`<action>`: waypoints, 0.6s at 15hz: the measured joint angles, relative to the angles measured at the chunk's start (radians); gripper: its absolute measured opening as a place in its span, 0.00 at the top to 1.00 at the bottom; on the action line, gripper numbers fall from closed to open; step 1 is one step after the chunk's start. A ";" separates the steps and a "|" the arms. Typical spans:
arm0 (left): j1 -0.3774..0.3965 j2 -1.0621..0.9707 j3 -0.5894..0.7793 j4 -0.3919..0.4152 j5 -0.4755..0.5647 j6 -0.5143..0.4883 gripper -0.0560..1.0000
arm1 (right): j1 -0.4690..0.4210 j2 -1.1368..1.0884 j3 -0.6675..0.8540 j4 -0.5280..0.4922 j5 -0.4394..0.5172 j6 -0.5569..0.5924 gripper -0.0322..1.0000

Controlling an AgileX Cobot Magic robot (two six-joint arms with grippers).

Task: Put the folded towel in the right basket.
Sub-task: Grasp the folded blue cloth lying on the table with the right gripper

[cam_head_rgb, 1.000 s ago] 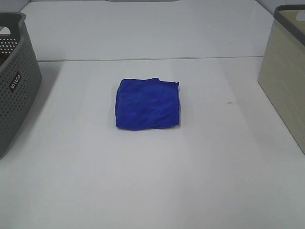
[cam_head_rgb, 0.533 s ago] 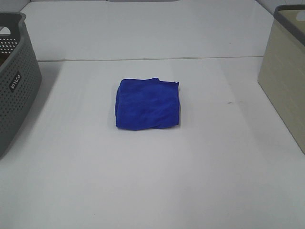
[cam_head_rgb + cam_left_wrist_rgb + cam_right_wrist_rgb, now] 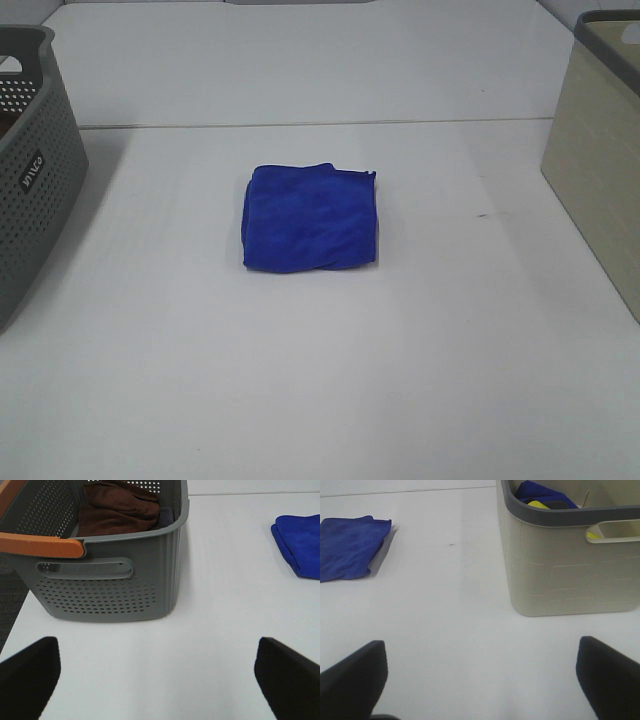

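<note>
The folded blue towel [image 3: 311, 217] lies flat in the middle of the white table. It also shows in the left wrist view [image 3: 300, 543] and in the right wrist view [image 3: 350, 545]. The right basket [image 3: 603, 150] is beige with a grey rim and stands at the table's right edge; the right wrist view [image 3: 560, 565] shows it close by with blue and yellow items inside. My left gripper [image 3: 160, 680] is open and empty, well away from the towel. My right gripper [image 3: 480, 680] is open and empty, between towel and basket. Neither arm shows in the exterior view.
A grey perforated basket [image 3: 30, 170] stands at the table's left edge; the left wrist view shows its wall [image 3: 107, 587], an orange handle [image 3: 40, 545] and a brown cloth [image 3: 117, 510] inside. A seam [image 3: 320, 124] crosses the table behind the towel.
</note>
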 joint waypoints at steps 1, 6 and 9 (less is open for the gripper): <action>0.000 0.000 0.000 0.000 0.000 0.000 0.02 | 0.000 0.000 0.000 0.000 0.000 0.000 0.02; 0.000 0.000 0.000 0.000 0.000 0.000 0.02 | 0.000 0.000 0.000 0.001 0.000 0.000 0.02; 0.000 0.000 0.000 0.010 0.000 0.000 0.02 | 0.000 0.000 0.000 0.001 0.000 0.000 0.02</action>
